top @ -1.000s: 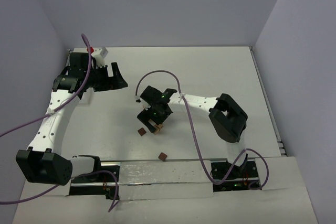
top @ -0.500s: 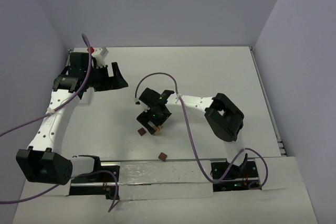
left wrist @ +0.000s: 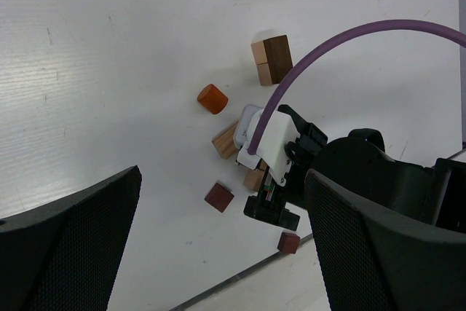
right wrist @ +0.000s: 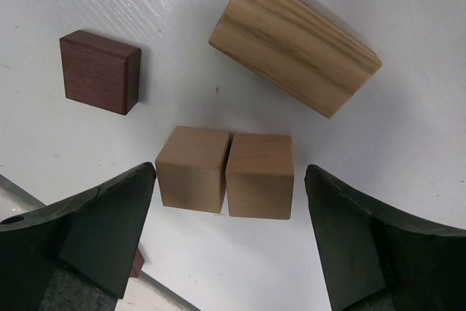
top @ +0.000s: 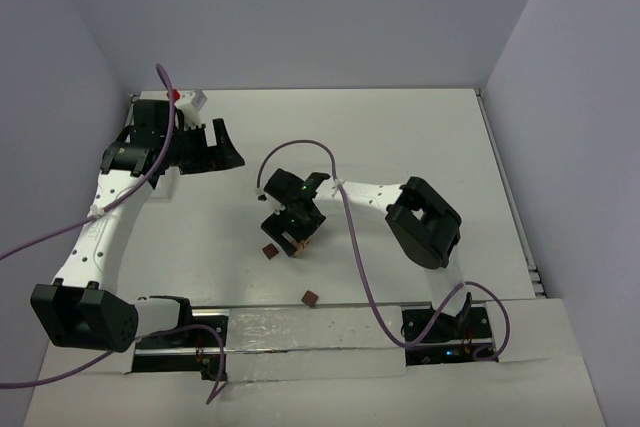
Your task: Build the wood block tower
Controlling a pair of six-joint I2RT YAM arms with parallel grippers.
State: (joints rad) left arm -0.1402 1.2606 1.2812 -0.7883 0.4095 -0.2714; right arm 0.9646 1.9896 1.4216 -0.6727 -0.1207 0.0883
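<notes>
Left claw point(left wrist: 222, 180): hanging high over the far-left of the desk point(top: 400, 137), jaws standing wide, carrying nothing, and showing no shift over the past second. Wood blocks point(left wrist: 226, 140): lying loose on the middle of the desk, with none clearly sitting on another, so stacking is judged barely begun. Reddish-brown slab point(right wrist: 100, 71): lying flat at the left of the group, square, smooth-faced and sharp-edged. Two tan cubes point(right wrist: 193, 169): sitting side by side and touching, pale with fine, faint grain, directly beneath the working claw. Tan bar point(right wrist: 295, 52): lying tilted just beyond the cubes, longer and wider than they are, with bold streaked grain. Right claw point(right wrist: 229, 172): bracketing the cube pair, one dark finger point(right wrist: 102, 223) just beside each outer face, and not yet gripping. Over the past second its forearm has been swinging slightly leftward, and the jaws are beginning to narrow from their widest. This is judged to be the start of a pick, though with two cubes between the jaws the squeeze may be catching both.
</notes>
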